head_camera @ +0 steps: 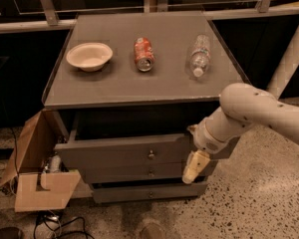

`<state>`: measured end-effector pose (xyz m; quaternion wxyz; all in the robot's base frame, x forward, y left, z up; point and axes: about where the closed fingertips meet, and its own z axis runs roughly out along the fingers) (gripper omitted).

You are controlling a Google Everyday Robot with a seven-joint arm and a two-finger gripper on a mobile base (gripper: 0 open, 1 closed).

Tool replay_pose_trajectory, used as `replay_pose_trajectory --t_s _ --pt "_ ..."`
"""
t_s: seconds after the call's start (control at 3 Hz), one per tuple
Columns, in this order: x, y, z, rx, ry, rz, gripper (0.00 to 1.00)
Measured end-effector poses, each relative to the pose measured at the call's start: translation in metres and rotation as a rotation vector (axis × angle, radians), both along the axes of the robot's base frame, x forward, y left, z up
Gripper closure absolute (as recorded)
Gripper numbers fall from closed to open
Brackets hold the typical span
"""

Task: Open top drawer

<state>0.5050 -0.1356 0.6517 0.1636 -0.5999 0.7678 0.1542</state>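
The top drawer is the widest grey drawer, with a small brass knob at its centre. It stands pulled out from the cabinet, with a dark gap showing behind its front. My gripper is at the right end of the drawer front, hanging down from the white arm that comes in from the right. The gripper is to the right of the knob, not on it.
Two narrower drawers sit below. On the cabinet top are a white bowl, a red can lying down and a plastic bottle lying down. An open cardboard box stands at the left.
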Motion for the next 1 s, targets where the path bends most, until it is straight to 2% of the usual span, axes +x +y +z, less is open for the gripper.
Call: replay_pose_trajectory --t_s 0.33,0.67,1.0 --pt "-0.043 -0.021 0.029 0.017 -0.001 -0.016 0.00" --pt "-0.100 -0.049 0.068 0.037 -0.001 -0.033 0.00" --pt "-0.103 -0.052 0.070 0.036 -0.003 -0.038 0.00"
